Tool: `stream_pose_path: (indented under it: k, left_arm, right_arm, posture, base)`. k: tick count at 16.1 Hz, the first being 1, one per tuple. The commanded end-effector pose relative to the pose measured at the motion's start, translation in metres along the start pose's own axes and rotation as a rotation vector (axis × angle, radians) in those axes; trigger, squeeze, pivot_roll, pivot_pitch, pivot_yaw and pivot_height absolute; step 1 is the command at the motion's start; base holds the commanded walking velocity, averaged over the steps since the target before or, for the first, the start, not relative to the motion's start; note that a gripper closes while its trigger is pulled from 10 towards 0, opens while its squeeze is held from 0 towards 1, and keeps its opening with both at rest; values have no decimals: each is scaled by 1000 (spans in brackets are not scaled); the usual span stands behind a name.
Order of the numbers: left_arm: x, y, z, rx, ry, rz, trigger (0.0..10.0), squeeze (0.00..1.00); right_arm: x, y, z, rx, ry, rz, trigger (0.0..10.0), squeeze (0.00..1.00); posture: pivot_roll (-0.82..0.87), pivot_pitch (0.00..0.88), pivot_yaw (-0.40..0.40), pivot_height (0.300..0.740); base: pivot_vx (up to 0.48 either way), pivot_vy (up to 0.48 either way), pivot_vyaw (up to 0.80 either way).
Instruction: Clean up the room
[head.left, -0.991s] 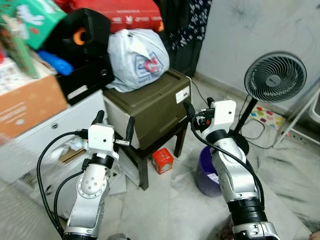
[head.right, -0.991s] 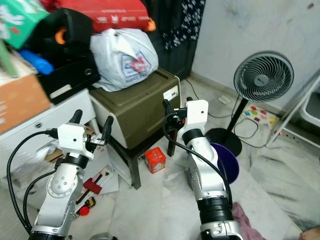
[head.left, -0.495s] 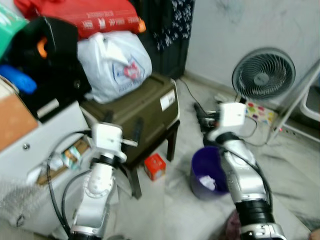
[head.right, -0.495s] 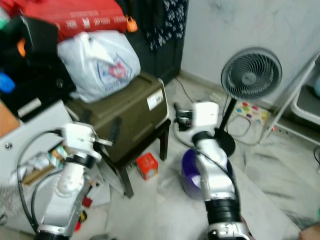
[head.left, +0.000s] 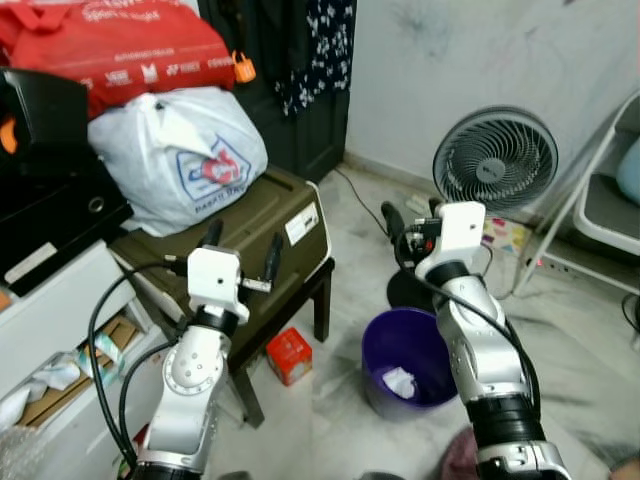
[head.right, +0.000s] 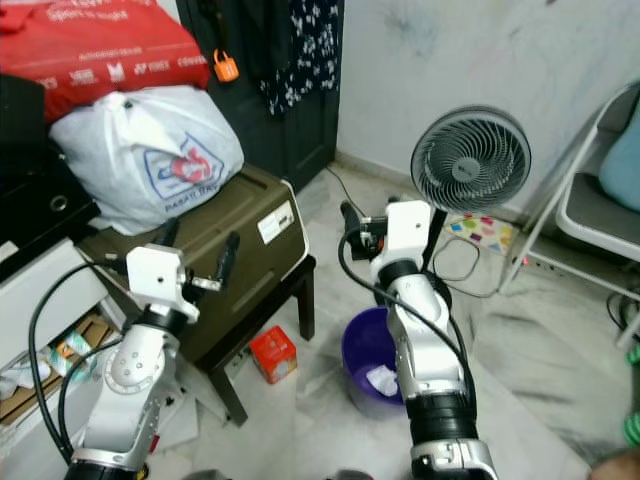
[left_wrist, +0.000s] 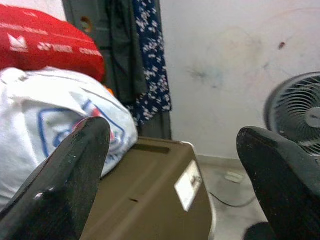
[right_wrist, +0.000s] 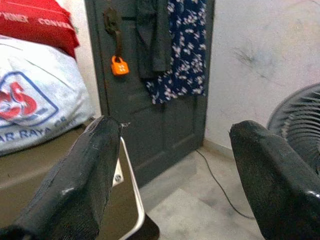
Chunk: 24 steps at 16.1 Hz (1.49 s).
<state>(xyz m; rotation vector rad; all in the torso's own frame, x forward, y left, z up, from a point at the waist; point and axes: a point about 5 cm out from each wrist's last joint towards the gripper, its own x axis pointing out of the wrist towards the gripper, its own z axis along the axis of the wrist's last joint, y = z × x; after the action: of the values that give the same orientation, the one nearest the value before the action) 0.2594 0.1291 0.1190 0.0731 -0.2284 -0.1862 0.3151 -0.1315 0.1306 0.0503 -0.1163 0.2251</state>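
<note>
Risks, biggest first. Olive trunk (head.left: 235, 240) on its low dark stool (head.left: 300, 300) sits left of centre, with a white plastic bag (head.left: 175, 160) and a red bag (head.left: 110, 45) stacked on it; a swing of the left arm into that pile could tip it to the floor.

Standing fan (head.left: 495, 160) is far right, its cable (head.right: 455, 262) trailing on the floor behind the right arm; a step or reach that way could snag the cable and pull the fan over.

Purple bin (head.left: 385, 350) is on the floor at centre, just in front of the right arm and right of the stool, with white crumpled paper (head.left: 399, 381) already inside. A forward step could kick it.

Red box (head.left: 288, 354) lies on the floor under the stool's near edge, between stool and bin. In my judgement it's the likely next pickup; reaching low there risks clipping a stool leg.

Open room: bare marble floor (head.right: 540, 350) to the right and near; left side is boxed in by white drawers (head.left: 60, 320).

Left gripper (head.left: 240, 250) is raised over the trunk, jaws spread, holding nothing. Right gripper (head.left: 412, 225) is raised at centre, jaws spread, also holding nothing.
</note>
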Motion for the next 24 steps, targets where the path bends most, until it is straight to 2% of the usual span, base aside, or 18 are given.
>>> stream_pose_path:
  k: [1,5,14,18,22,23,24]
  left_arm:
    - [-2,6,-2,18,11,19,10000,0]
    - [-2,5,-2,20,14,19,10000,0]
    - [-2,6,-3,33,22,15,10000,0]
    - [-6,6,-7,107,55,-12,10000,0]
    - [-34,27,-21,148,135,-22,10000,0]
    - [-49,35,-29,152,181,-38,10000,0]
    - [-56,38,-32,157,197,-44,10000,0]
  right_arm:
    - [3,8,2,4,-12,24,10000,0]
    - [3,9,2,-9,-15,30,10000,0]
    - [2,8,0,-18,-6,27,10000,0]
    - [0,6,-1,-22,-4,22,10000,0]
    - [-8,-11,-7,-63,26,-5,10000,0]
    - [-15,-24,-14,-95,58,-26,10000,0]
    - [-19,-30,-19,-111,76,-38,10000,0]
  posture:
    - [-18,0,-13,740]
    - [-19,0,-12,740]
    - [-20,0,-12,740]
    - [-18,0,-13,740]
    - [-10,0,-16,740]
    - [-7,0,-16,740]
    - [-3,0,-18,740]
  base:
    - [0,0,0]
    - [0,0,119]
    - [0,0,800]
    - [0,0,800]
    - [0,0,730]
    - [0,0,500]
    - [0,0,0]
